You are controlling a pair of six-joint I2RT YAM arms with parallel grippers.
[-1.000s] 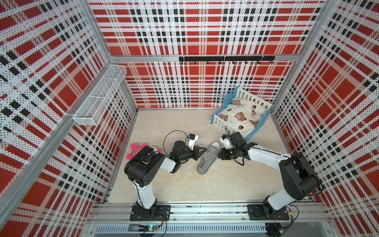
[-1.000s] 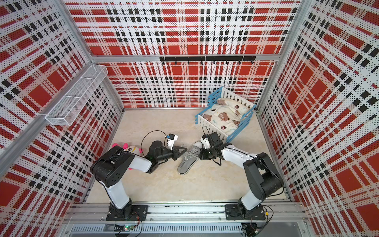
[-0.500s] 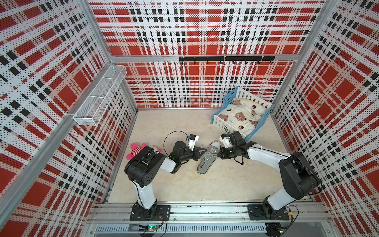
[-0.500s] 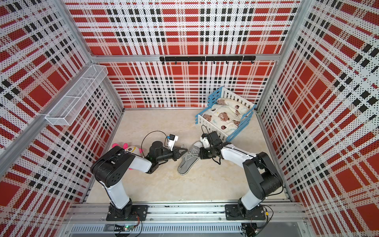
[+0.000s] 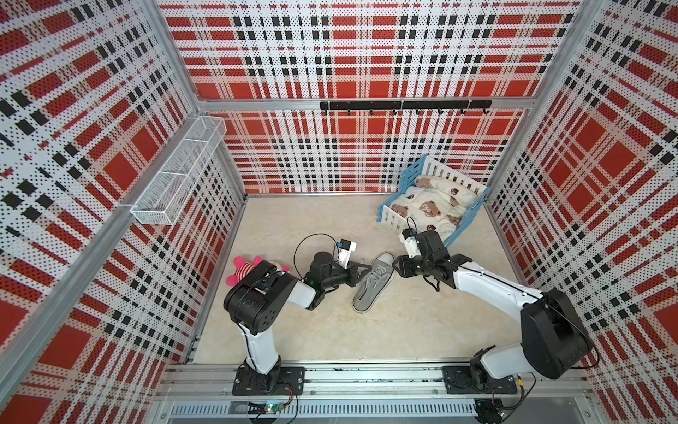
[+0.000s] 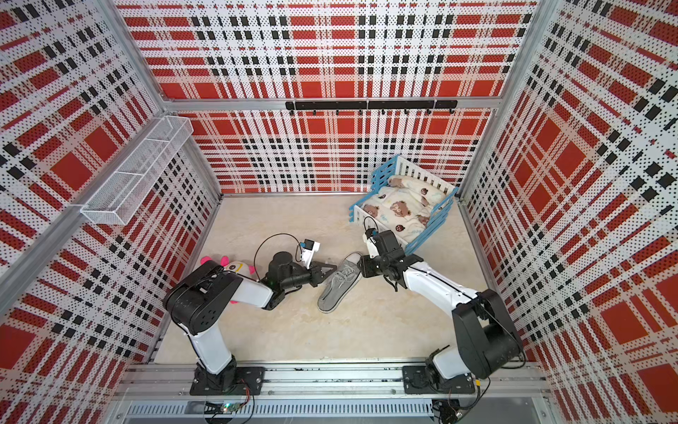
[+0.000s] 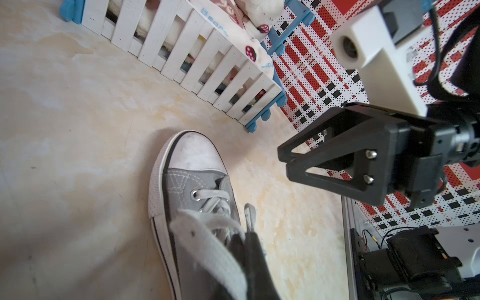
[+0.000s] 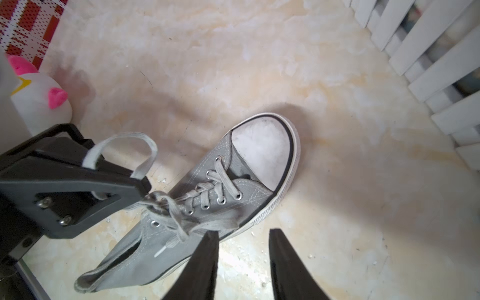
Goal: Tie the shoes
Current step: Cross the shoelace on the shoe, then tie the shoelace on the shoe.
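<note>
Grey canvas, scuffed white toe cap: the sneaker [image 5: 372,282] lay sole down on the pale marbled desk [image 5: 312,227], right between the two arms in both top views, its heel opening sagging flat. And the left hand [image 8: 144,185] had something! Its jaws were clamped tight on a lace loop [image 8: 146,148] just over the sneaker's top eyelets, the pale loop arching up and out of the black fingers, plain as day from the right wrist camera. The left wrist view backed that up: a flat band of lace ran from the eyelets straight into the pinch.

The rest of the laces [image 8: 220,187] ran criss-crossed down toward the toe cap. There was a loose tangle at the top of the tongue, and one white tip lay on the sneaker's side panel.

Over on the sneaker's opposite flank, the right hand [image 8: 242,233] stood narrowly parted, with bare desk showing between its two fingers [image 8: 205,262] and nothing in its grasp. One finger overlapped the sneaker's sole rim in that view; whether it touched, I could not tell. From the left wrist camera that same hand [image 7: 284,163] hung beside the toe cap, apart from it.

Beyond the sneaker's toe stood a doll bed [image 5: 466,227] with white slats, blue ends and a teddy-print quilt. Well off the sneaker's other flank, past the left arm, sat a pink-and-white plush toy [image 5: 244,270].
</note>
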